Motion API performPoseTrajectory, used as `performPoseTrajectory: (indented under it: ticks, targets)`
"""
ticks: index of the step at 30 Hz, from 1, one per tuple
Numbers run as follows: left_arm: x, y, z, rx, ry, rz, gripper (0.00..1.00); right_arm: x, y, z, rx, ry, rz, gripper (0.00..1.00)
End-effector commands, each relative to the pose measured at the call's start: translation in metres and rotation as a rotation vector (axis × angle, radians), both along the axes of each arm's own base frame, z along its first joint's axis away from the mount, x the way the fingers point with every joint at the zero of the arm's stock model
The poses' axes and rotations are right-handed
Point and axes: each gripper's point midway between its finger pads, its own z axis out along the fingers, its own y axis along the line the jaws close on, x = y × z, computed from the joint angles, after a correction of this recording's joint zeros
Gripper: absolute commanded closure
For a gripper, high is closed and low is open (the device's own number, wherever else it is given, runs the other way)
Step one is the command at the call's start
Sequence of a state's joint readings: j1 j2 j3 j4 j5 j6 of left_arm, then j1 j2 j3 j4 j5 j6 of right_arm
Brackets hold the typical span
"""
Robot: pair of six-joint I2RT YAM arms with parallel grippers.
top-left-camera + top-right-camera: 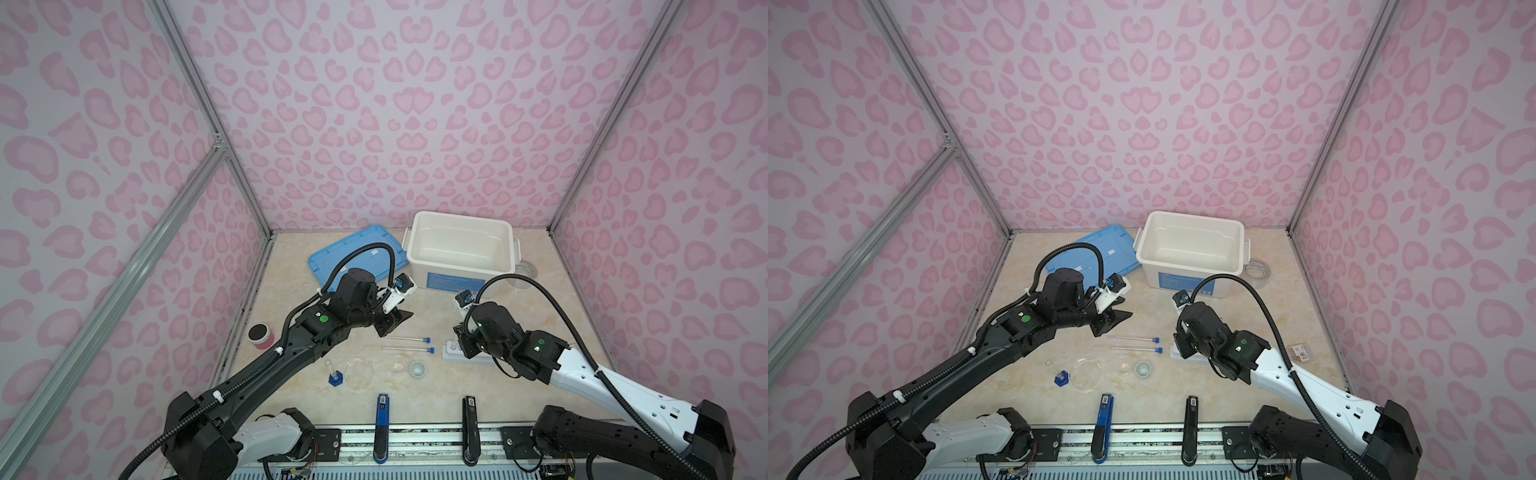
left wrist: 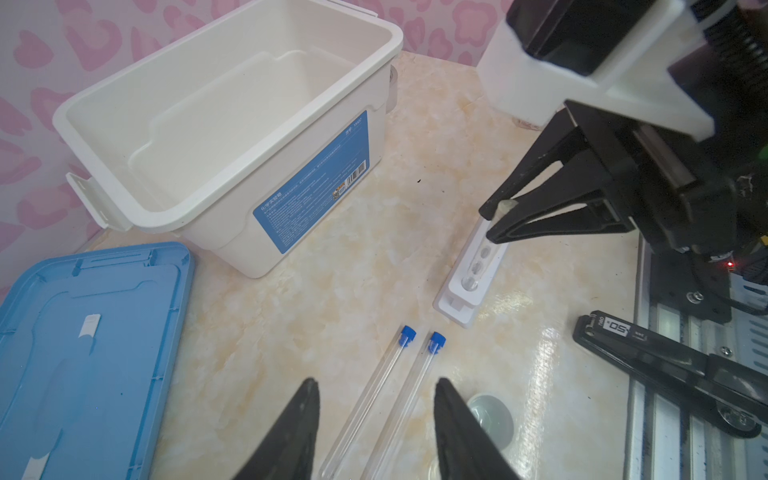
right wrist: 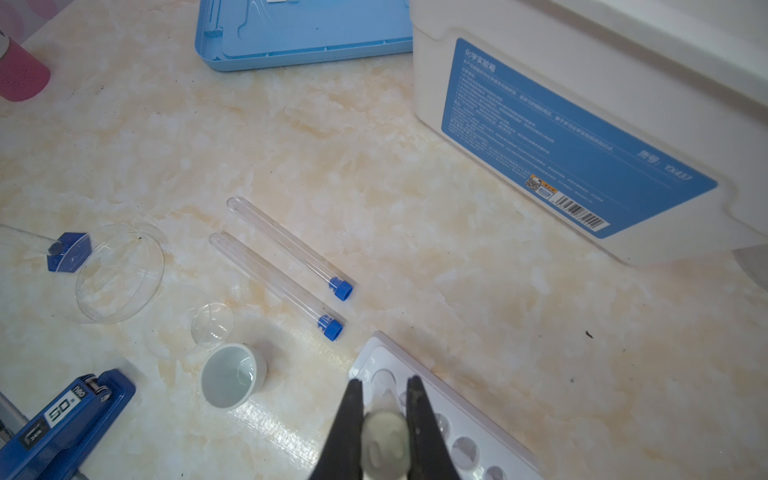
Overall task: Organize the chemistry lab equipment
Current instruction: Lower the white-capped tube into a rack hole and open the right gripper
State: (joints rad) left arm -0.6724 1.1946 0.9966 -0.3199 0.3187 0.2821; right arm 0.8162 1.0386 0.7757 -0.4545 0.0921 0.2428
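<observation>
Right wrist view has the right end effector (image 3: 384, 382) pinched nearly closed on a white-capped tube (image 3: 384, 444), held upright over one end of the rack (image 3: 478, 432). Whether the tube is seated in a hole, I cannot tell. The other holes I can see look empty.

The left end effector (image 2: 376, 382) hangs about half open above the two blue-capped tubes (image 3: 286, 245), gripping nothing. They lie side by side on the table, just beside the rack.

The bin (image 1: 465, 280) at the back stands empty, its lid (image 1: 332, 257) flat beside it. The dish (image 1: 358, 372), cylinder (image 1: 334, 376) and cup (image 1: 417, 368) sit loose near the front edge.

To my eye this is early going. One tube is being racked, and the blue-capped pair and the small pieces are not yet put away.
</observation>
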Motion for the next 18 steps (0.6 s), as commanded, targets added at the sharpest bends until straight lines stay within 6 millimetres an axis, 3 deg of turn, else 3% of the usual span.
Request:
performPoseTrajectory:
  ticks: [1, 18]
  targets:
    - [0.0002, -0.003, 0.0039, -0.017, -0.012, -0.013, 0.52, 0.0041, 0.0027, 0.001, 0.011, -0.02, -0.007, 0.96]
    - [0.0007, -0.0023, 0.0038, -0.012, -0.014, -0.011, 0.52, 0.0036, 0.0006, -0.0077, -0.006, -0.018, -0.012, 0.95]
